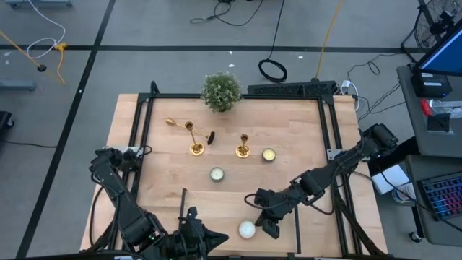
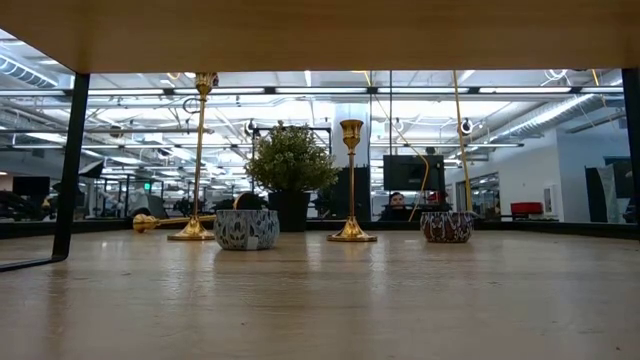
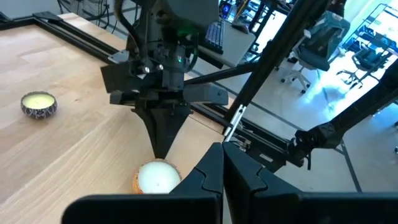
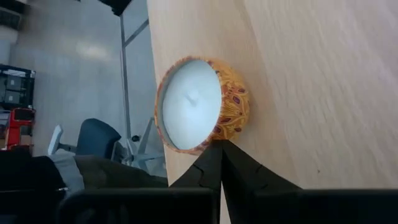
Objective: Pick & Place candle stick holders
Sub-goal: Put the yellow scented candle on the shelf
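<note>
Two gold candle stick holders stand upright on their round bases on the far half of the table, one left of the middle (image 1: 195, 148) (image 2: 198, 150) and one at the middle (image 1: 243, 150) (image 2: 351, 180). A third (image 1: 173, 123) (image 2: 160, 222) lies on its side at the far left. My right gripper (image 1: 266, 227) (image 4: 221, 148) is shut and points down beside a white tealight in an orange patterned cup (image 1: 247, 230) (image 4: 199, 106) near the table's near edge. My left gripper (image 1: 225, 235) (image 3: 222, 163) is shut, raised at the near edge, left of that tealight. My right gripper's shut fingertips (image 4: 211, 155) stand right at the tealight's patterned wall (image 4: 231, 127), coming from above. I cannot tell whether they touch it. The tealight sits flat on a raised wooden shelf.
A bushy potted plant (image 1: 221, 91) stands at the far middle. Two more tealights (image 1: 268, 154) (image 1: 216, 173) sit near the upright holders. A small dark object (image 1: 211, 137) lies between the holders. A black frame (image 1: 144, 144) runs along the table's sides.
</note>
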{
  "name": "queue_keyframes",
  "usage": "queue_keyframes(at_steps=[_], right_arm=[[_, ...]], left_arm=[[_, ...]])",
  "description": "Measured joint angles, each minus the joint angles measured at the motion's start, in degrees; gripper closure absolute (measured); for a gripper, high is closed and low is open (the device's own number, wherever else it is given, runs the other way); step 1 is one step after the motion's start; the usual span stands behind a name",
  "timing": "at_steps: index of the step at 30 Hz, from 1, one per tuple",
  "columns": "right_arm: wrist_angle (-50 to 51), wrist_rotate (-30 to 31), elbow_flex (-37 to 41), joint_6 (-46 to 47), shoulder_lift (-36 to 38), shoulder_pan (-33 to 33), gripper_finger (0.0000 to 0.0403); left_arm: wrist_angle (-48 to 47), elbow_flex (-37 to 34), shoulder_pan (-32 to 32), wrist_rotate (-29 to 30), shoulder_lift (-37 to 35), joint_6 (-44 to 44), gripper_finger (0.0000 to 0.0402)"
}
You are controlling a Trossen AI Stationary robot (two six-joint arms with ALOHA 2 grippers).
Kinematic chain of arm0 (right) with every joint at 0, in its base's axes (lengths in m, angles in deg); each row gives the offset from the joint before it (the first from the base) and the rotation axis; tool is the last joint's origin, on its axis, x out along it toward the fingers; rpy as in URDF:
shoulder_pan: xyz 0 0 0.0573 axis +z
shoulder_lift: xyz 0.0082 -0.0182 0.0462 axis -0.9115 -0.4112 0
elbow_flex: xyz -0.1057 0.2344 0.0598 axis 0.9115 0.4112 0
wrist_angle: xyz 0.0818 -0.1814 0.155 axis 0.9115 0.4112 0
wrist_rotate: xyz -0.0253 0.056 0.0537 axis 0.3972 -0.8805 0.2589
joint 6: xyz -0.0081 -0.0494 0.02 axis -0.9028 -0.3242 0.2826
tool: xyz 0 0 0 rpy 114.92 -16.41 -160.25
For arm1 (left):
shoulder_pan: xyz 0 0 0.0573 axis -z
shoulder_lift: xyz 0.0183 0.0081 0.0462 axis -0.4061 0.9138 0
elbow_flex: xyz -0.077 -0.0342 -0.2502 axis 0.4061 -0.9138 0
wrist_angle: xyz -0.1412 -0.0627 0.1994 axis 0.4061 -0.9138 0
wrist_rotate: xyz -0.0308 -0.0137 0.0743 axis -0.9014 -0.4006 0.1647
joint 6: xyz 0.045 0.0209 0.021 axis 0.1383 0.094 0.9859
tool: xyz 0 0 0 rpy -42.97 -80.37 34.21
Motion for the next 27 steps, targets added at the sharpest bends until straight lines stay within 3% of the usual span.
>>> queue_keyframes(at_steps=[15, 27], right_arm=[[-7.83, -2.05, -0.45, 1.43, -4.60, 0.06, 0.0403], [-4.04, -1.19, -8.38, -1.95, -7.63, -0.44, 0.0403]], left_arm=[[-0.79, 0.00, 1.03, -0.21, 0.00, -1.48, 0.0399], [-1.16, 0.00, 1.29, -1.62, 0.00, -1.80, 0.0399]])
